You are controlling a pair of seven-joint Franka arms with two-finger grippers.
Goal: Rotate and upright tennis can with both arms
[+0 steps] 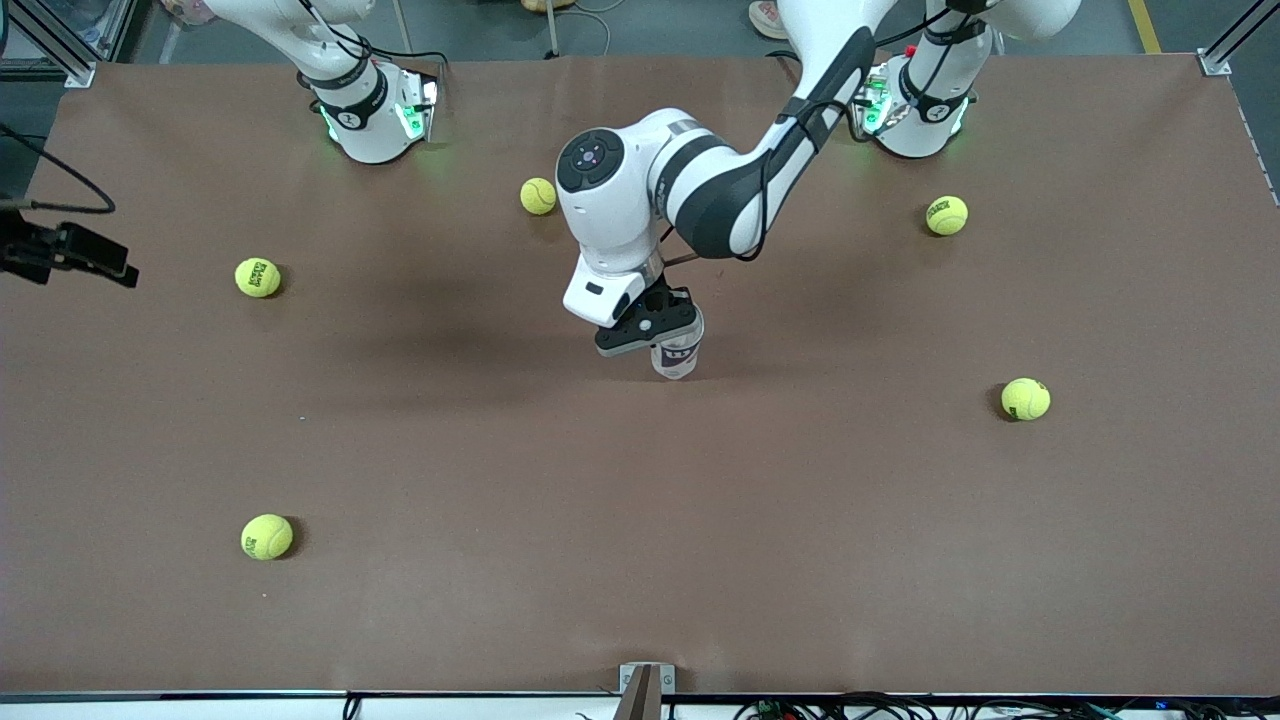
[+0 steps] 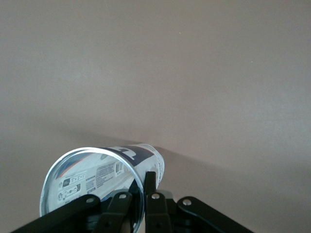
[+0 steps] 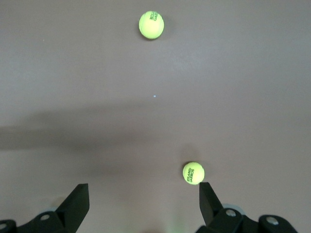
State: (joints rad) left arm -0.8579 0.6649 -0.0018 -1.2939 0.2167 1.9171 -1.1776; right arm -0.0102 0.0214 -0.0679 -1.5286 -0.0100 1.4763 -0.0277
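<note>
Tennis can [image 1: 679,352] is at mid-table, seen nearly end-on from the front camera, so it stands upright or close to it with its base apparently on or just above the brown table [image 1: 640,520]; contact with the surface cannot be confirmed. Left gripper [image 1: 655,322] is at the can's upper end, the left arm reaching in from its base at the top of the front view. Left wrist view shows what the front view hides: the can's open rim [image 2: 92,182] and the printed label seen through the clear wall, with one finger [image 2: 150,180] against the outer wall beside the rim and the other apparently inside the mouth, so the jaws pinch the can's wall at the rim. Judgement: the rotation looks mostly done; what is left is settling the can squarely on its base and letting go without tipping it. Right gripper [image 3: 143,206] is at the far left edge of the front view; the right arm's base is visible at the top left, and the arm appears to wait. Its wrist view shows its jaws spread wide and empty over bare table, with two tennis balls [image 3: 151,24] [image 3: 193,173] below, the can absent from that view. Five balls lie scattered in the front view, all well apart from the can.
</note>
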